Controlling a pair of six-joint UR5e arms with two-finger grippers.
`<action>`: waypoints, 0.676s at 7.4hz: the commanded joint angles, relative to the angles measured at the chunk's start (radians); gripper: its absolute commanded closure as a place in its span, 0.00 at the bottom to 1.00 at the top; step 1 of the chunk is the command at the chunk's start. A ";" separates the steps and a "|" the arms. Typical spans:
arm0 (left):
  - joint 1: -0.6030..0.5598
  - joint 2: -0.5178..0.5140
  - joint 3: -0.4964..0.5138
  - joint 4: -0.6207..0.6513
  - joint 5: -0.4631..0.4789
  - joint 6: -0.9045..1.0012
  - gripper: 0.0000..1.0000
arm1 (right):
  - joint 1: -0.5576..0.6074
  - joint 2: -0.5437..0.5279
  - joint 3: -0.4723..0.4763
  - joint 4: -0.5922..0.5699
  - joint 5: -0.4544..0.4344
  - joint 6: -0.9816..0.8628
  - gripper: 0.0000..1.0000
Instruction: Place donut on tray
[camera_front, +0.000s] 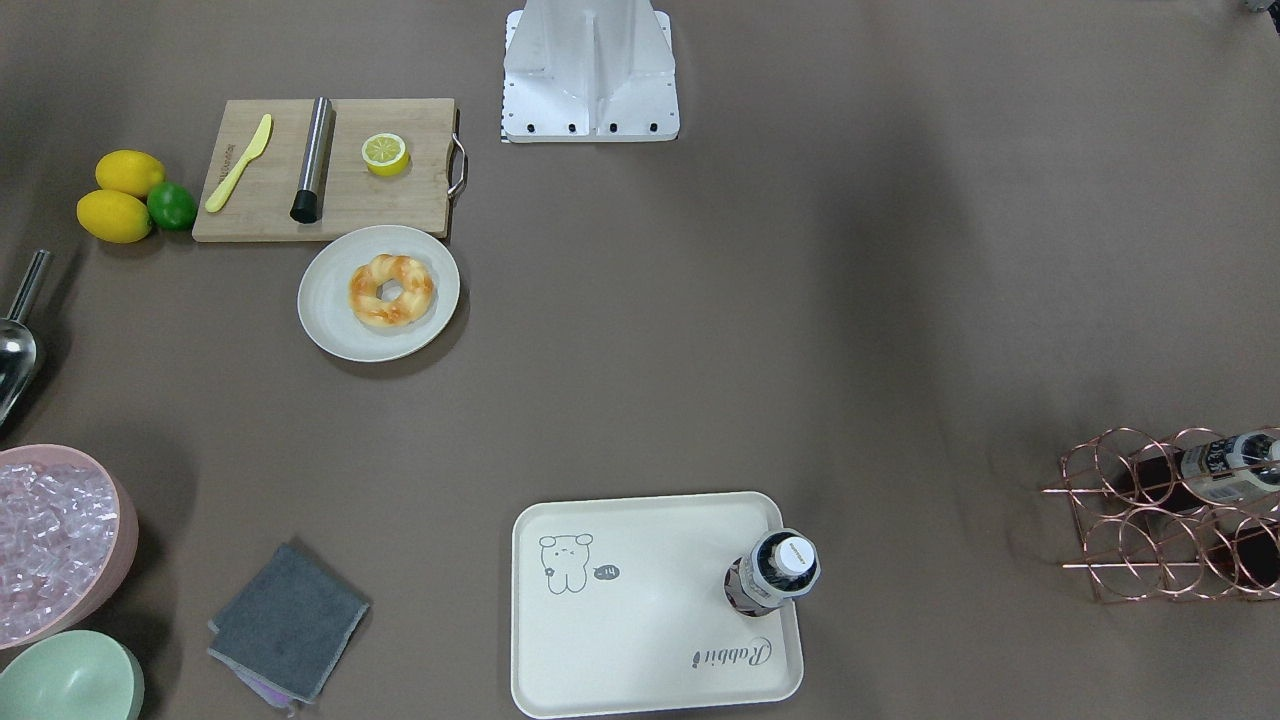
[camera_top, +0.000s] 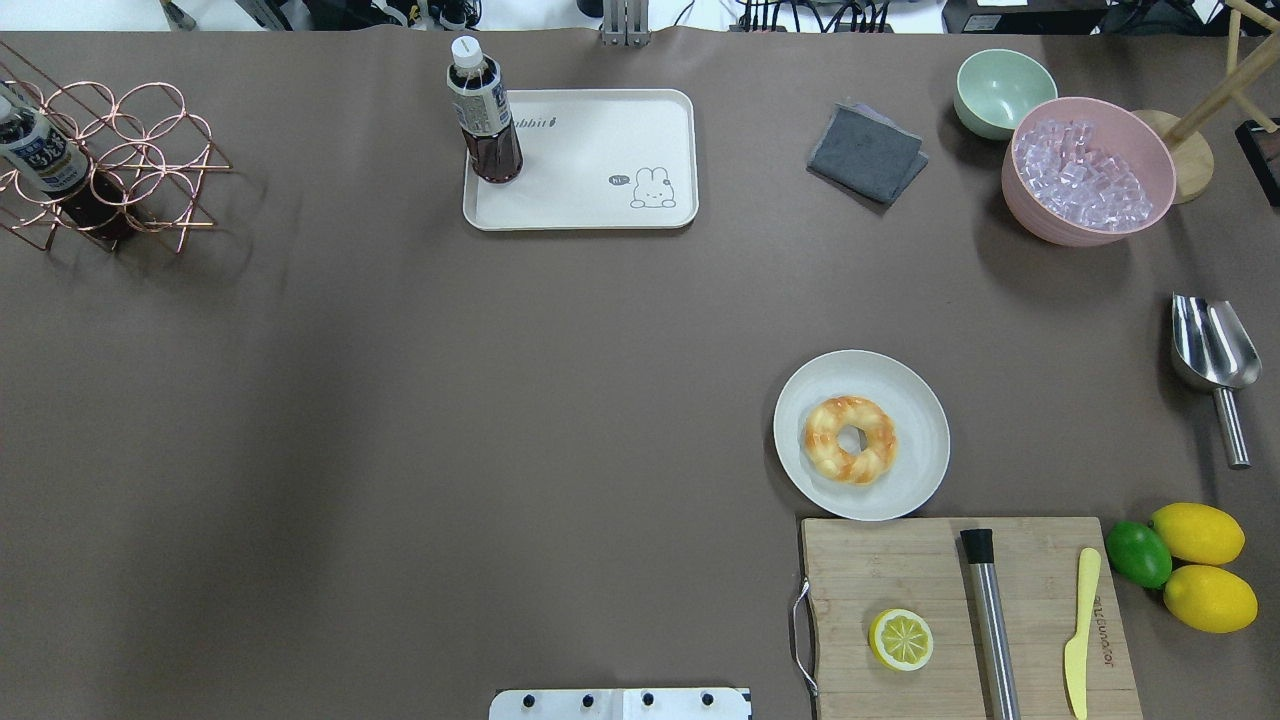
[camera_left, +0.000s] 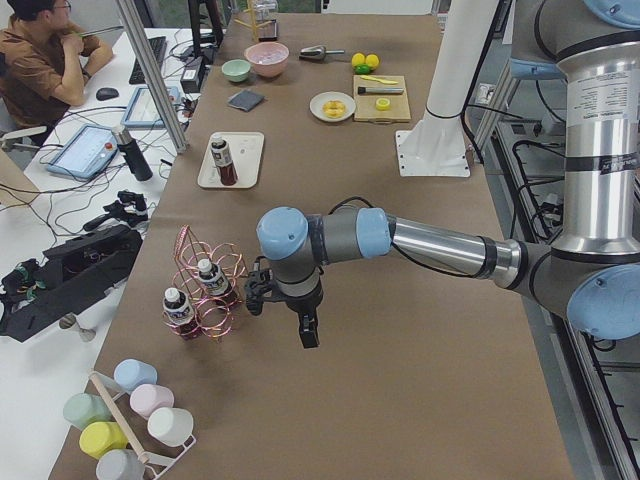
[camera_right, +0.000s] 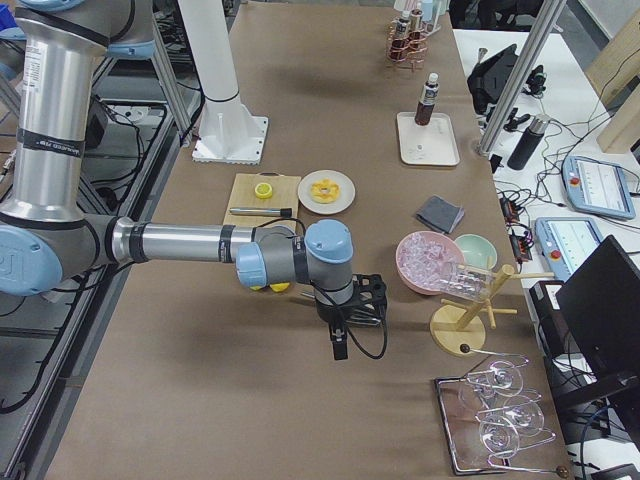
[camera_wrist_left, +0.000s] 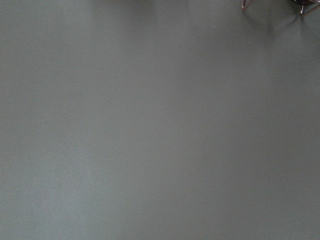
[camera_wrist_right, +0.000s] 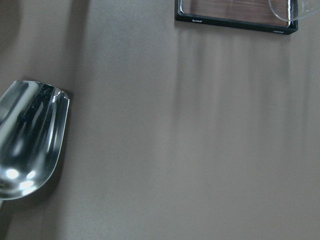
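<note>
While donut (camera_top: 850, 440) lies flat on plate (camera_top: 922, 402), hole up: left gripper (camera_left: 309, 334), right gripper (camera_right: 339, 349) opening unclear.

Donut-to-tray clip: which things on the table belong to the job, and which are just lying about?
Job: donut, on the round plate; tray, with a bottle standing in one corner.

Lying about: cutting board with halved lemon and yellow knife; two lemons; lime; pink ice bowl; green bowl; grey cloth; scoop.

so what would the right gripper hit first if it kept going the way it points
Most likely the bare table: the right gripper points straight down, and its wrist view shows open tabletop ahead, with the metal scoop off to one side.
</note>
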 joint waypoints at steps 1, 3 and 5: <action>0.000 0.004 0.000 0.000 0.000 0.002 0.02 | -0.011 0.001 -0.008 -0.001 -0.002 0.001 0.03; 0.000 0.000 0.008 -0.001 0.000 0.000 0.02 | -0.014 0.001 -0.011 -0.001 0.003 0.003 0.03; 0.000 0.000 0.014 -0.001 0.000 0.000 0.02 | -0.014 0.001 -0.010 -0.001 0.007 0.003 0.05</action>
